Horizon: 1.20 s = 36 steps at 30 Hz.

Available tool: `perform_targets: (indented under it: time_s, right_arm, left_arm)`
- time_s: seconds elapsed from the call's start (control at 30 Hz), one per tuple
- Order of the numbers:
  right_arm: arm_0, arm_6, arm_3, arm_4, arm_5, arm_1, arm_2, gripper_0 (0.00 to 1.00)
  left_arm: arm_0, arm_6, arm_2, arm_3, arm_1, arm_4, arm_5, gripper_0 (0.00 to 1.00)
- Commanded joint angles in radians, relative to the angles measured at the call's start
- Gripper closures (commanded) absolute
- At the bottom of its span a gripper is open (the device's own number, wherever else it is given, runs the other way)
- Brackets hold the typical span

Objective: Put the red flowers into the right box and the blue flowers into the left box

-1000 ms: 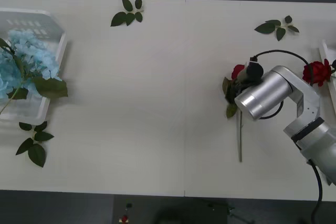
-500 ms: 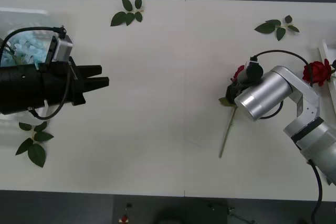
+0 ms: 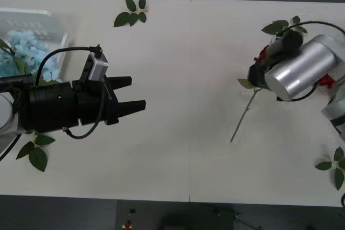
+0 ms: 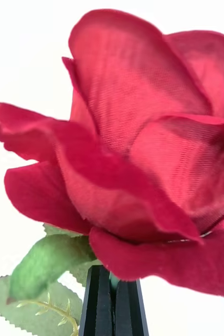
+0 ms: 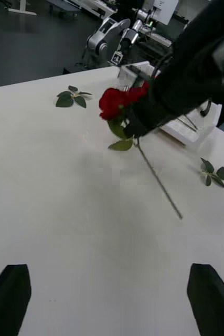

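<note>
My right gripper (image 4: 114, 307) is shut on a red rose (image 4: 138, 136) just under its head, black fingers pressed together. In the front view the rose (image 3: 262, 55) hangs above the table at the right, its stem (image 3: 242, 117) slanting down toward me. A second red flower (image 3: 325, 82) peeks out behind the right arm. The left wrist view shows the held rose (image 5: 116, 102) in front of the white right box (image 5: 188, 131). Blue flowers (image 3: 27, 52) lie in the left box (image 3: 32, 12). My left gripper (image 3: 129, 93) hovers open over the table's left half, holding nothing.
Loose green leaf sprigs lie at the far edge (image 3: 131, 13), at the far right (image 3: 283, 27), near the front left (image 3: 35, 146) and at the front right (image 3: 334, 168). Bare white table (image 3: 183, 149) stretches between the two arms.
The left arm came in from the left and reached out to the right over the table. The right gripper lifted the rose and carried it farther away and to the right.
</note>
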Motion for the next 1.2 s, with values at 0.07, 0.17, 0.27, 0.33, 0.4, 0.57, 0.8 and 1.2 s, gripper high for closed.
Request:
perform_targets:
  time_s: [0.07, 0.17, 0.27, 0.33, 0.4, 0.57, 0.8, 1.2]
  right_arm:
    - [-0.031, 0.113, -0.211, -0.150, 0.109, -0.243, -0.101, 1.00]
    - [-0.031, 0.234, -0.236, -0.217, 0.191, -0.329, -0.181, 1.00]
    - [-0.031, 0.396, -0.187, -0.225, 0.247, -0.375, -0.276, 1.00]
    - [-0.031, 0.514, -0.124, -0.216, 0.244, -0.383, -0.330, 1.00]
    - [-0.050, 0.660, -0.024, -0.194, 0.224, -0.384, -0.387, 1.00]
    - [-0.120, 0.870, 0.225, -0.204, 0.118, -0.399, -0.416, 1.00]
    - [-0.136, 0.981, 0.461, -0.174, -0.098, -0.398, -0.364, 1.00]
    - [-0.136, 0.970, 0.677, -0.021, -0.402, -0.314, -0.295, 1.00]
  left_arm:
    - [0.003, -0.002, 0.016, -0.030, 0.008, 0.007, -0.006, 0.00]
    - [0.003, 0.000, 0.016, -0.029, 0.003, 0.009, -0.012, 0.00]
    - [0.003, 0.000, 0.016, -0.030, 0.003, 0.009, -0.017, 0.00]
    - [0.003, 0.000, 0.016, -0.029, 0.003, 0.009, -0.025, 0.00]
    - [0.002, -0.002, 0.016, -0.030, 0.003, 0.007, -0.028, 0.00]
    - [0.000, -0.002, 0.016, -0.029, 0.003, 0.007, -0.029, 0.00]
    - [-0.006, -0.017, 0.016, -0.029, -0.001, 0.001, -0.029, 0.00]
    - [-0.066, -0.086, 0.016, -0.055, -0.009, 0.024, -0.028, 0.00]
